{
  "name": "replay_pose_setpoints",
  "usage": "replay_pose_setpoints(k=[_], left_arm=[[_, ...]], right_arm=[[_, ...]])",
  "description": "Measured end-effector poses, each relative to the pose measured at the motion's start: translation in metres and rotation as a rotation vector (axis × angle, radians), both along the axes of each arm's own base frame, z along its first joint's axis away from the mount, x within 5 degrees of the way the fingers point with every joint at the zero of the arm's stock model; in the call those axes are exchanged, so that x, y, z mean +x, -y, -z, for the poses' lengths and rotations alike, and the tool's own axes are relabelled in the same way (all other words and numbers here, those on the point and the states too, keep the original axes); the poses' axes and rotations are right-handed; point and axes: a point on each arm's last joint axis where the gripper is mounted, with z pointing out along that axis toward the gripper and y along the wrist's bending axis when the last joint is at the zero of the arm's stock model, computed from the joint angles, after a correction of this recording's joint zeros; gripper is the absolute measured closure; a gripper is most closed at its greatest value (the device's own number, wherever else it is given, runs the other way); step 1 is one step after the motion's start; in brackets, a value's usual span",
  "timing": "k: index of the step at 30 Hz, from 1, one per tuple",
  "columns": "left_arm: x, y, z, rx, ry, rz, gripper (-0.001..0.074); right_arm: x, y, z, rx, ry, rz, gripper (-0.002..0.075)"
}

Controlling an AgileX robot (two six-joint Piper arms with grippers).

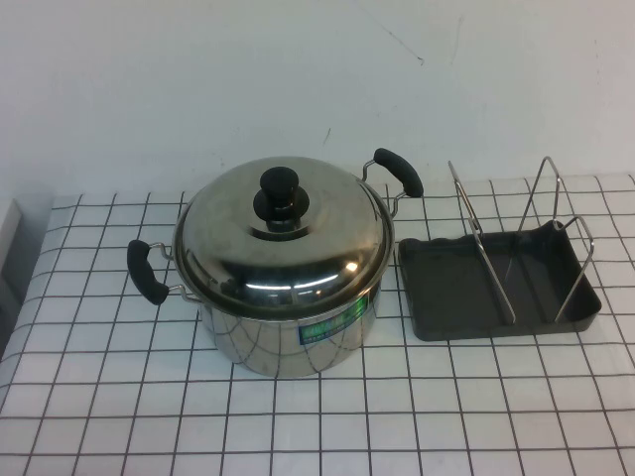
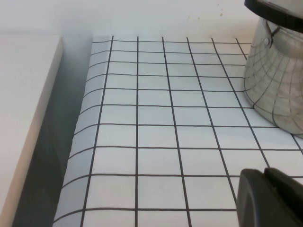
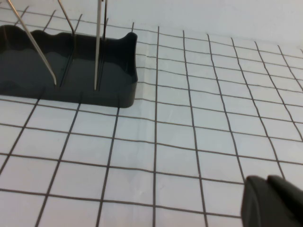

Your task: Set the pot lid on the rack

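Pot lid (image 1: 283,238) sits closed on the steel pot (image 1: 288,332) near the middle of the table (image 1: 99,416), black knob (image 1: 279,193) up, with the rack (image 1: 496,288) just beside the pot at its 3 o'clock, wire loops (image 1: 476,238) upright and nothing in them. Neither arm shows in the high view: the left tool (image 2: 270,198) hangs low over the cloth off the pot's 9 o'clock side, the right tool (image 3: 272,203) low near the rack, both pinched shut and empty. A good first move, I judge, is opening one tool, pinching the knob squarely from above, lifting straight up, then tilting the lid on edge between two loops.
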Motion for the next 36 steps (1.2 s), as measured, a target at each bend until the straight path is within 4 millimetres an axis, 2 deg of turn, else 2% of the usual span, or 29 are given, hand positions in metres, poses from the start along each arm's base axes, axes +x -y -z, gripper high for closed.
replay_pose_setpoints(k=[36], left_arm=[[0.0000, -0.0003, 0.0000, 0.027, 0.002, 0.005, 0.0738]], right_arm=[[0.0000, 0.0000, 0.0000, 0.000, 0.000, 0.000, 0.0728]])
